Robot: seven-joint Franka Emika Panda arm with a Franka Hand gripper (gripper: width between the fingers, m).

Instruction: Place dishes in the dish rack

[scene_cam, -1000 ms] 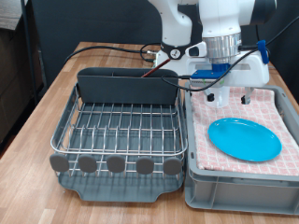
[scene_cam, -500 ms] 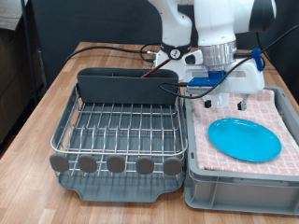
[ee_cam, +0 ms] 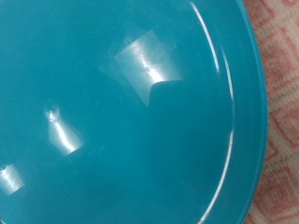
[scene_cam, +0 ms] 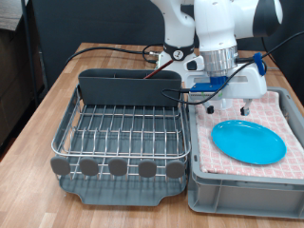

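Hovering just above the light-blue plate [scene_cam: 248,142], the gripper [scene_cam: 225,106] grips nothing; its fingers are wide open, the empty dish rack [scene_cam: 119,128] sits beside the plate.

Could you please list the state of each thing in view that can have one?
Light-blue plate: lying flat on the pink checked towel, not held.
Grey crate: lined with the towel, holding the plate.
Dish rack: no dishes visible on its wire grid.
Caddy: upright at the rack's far end; contents not visible.
Gripper: above the plate's far edge, holding nothing visible.
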